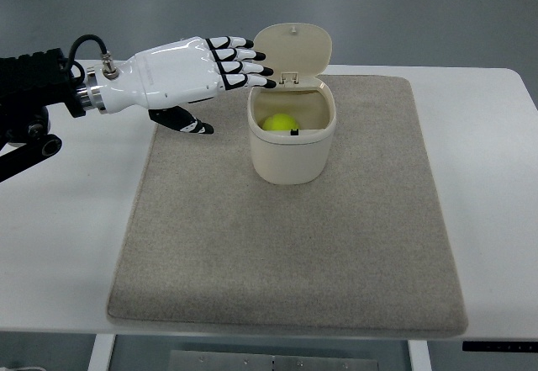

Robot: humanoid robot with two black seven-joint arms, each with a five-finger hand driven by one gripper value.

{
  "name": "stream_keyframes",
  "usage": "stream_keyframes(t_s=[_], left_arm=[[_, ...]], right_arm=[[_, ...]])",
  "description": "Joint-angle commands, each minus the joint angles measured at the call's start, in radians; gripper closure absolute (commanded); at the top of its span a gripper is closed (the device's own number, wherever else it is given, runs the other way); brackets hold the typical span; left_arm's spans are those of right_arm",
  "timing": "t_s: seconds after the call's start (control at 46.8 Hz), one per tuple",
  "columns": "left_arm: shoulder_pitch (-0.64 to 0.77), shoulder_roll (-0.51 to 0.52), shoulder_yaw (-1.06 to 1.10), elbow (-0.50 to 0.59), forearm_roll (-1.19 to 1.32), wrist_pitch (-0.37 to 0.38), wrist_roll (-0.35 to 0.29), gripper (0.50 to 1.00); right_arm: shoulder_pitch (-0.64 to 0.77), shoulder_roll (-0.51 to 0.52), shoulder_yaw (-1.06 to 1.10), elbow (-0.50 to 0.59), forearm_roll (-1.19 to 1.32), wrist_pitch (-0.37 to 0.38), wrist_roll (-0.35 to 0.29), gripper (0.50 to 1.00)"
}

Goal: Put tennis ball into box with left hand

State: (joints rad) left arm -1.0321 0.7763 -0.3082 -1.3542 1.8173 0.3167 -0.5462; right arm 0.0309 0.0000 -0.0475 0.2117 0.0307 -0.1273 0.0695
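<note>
A yellow-green tennis ball (280, 123) lies inside a cream box (291, 151) whose hinged lid (292, 50) stands open at the back. The box sits on a beige mat (286, 245) on the white table. My left hand (220, 75), white with black finger joints, hovers just left of the box, level with its rim. Its fingers (244, 61) are stretched out toward the lid and the thumb points down over the mat. The hand holds nothing. The right arm is out of view.
The white table (67, 219) extends beyond the mat on all sides, with its front edge near the bottom of the picture. Grey floor lies beyond the far edge.
</note>
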Motion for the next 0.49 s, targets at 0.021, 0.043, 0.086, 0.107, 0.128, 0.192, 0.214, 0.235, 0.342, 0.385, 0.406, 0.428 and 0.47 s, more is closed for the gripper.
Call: stream_keyframes(t_s=[0.021,0.043,0.086,0.107,0.128,0.192,0.214,0.235,0.342,0.385,0.406,0.428,0.47], left_arm=[[0.02,0.049,0.023,0.003,-0.153,-0.002,0.0,0.51],[0.026,0.055,0.023,0.004,-0.188,-0.004,0.0,0.51],[0.035,0.06,0.024,0.01,-0.265,-0.005,0.0,0.51],[0.04,0.061,0.024,0.013,-0.303,-0.005,0.002,0.51],[0.044,0.061,0.024,0.018,-0.341,-0.007,0.0,0.51],[0.053,0.06,0.024,0.038,-0.455,-0.019,0.002,0.51],[0.055,0.058,0.024,0.046,-0.493,-0.027,0.002,0.51],[0.056,0.055,0.024,0.05,-0.53,-0.034,0.002,0.51],[0.067,0.046,0.026,0.064,-0.705,-0.08,0.0,0.51],[0.075,0.038,0.026,0.064,-0.771,-0.09,0.002,0.51],[0.079,0.034,0.024,0.064,-0.808,-0.09,0.0,0.51],[0.086,0.028,0.026,0.066,-0.841,-0.091,0.0,0.51],[0.098,0.017,0.026,0.069,-0.915,-0.091,0.0,0.51]], right_arm=[[0.0,0.0,0.0,0.0,0.0,0.0,0.001,0.597],[0.0,0.0,0.0,0.0,0.0,0.0,0.001,0.599],[0.0,0.0,0.0,0.0,0.0,0.0,0.001,0.599],[0.0,0.0,0.0,0.0,0.0,0.0,0.001,0.599],[0.001,0.0,0.0,0.0,0.0,0.0,0.0,0.599],[0.0,0.0,0.0,0.0,0.0,0.0,0.0,0.599],[0.0,0.0,0.0,0.0,0.0,0.0,0.001,0.597],[0.001,0.0,0.0,0.0,0.0,0.0,0.001,0.599],[0.001,0.0,0.0,0.0,0.0,0.0,0.0,0.599],[0.001,0.0,0.0,0.0,0.0,0.0,0.001,0.599],[0.0,0.0,0.0,0.0,0.0,0.0,0.001,0.599],[0.0,0.0,0.0,0.0,0.0,0.0,0.001,0.599],[0.001,0.0,0.0,-0.002,0.0,0.0,0.001,0.599]])
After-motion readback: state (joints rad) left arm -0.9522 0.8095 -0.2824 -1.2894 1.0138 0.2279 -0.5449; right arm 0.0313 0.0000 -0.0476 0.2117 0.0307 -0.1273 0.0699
